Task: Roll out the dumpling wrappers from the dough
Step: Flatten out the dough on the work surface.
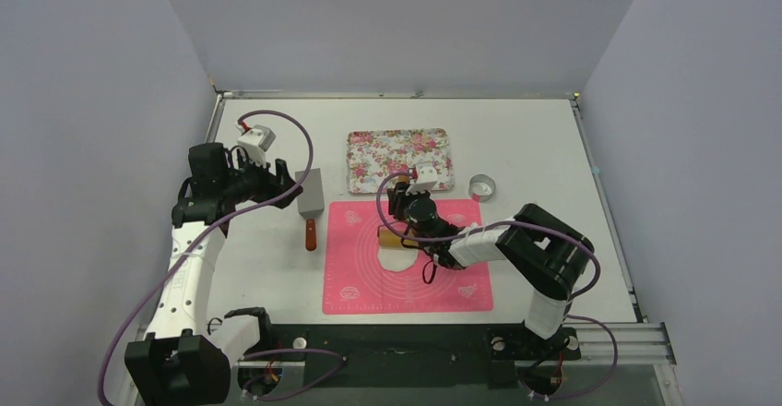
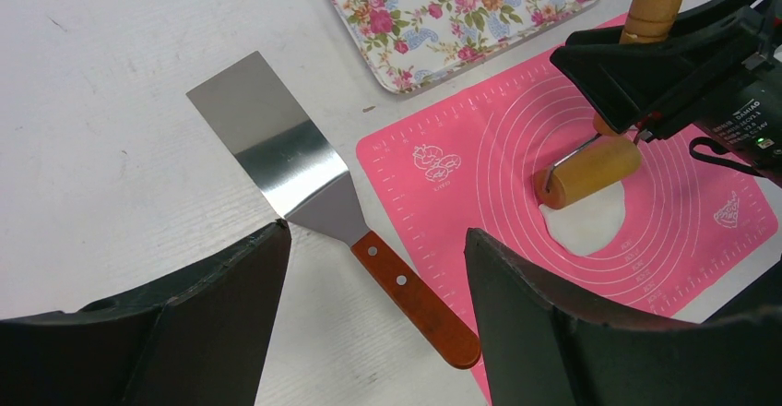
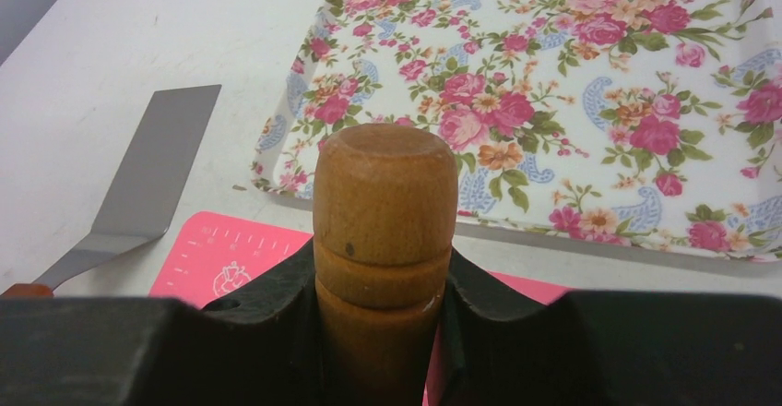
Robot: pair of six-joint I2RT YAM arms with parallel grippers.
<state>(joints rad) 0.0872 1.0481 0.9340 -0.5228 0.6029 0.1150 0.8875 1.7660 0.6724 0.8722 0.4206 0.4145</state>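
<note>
A flattened white piece of dough lies on the pink silicone mat; it also shows in the left wrist view. My right gripper is shut on the wooden handle of a small roller, whose barrel rests on the dough's far edge. My left gripper is open and empty, hovering over the table left of the mat, above the metal spatula. No neat round wrapper shows.
A flowered tray stands behind the mat. A metal ring cutter sits to the tray's right. The spatula's wooden handle lies along the mat's left edge, its blade pointing away.
</note>
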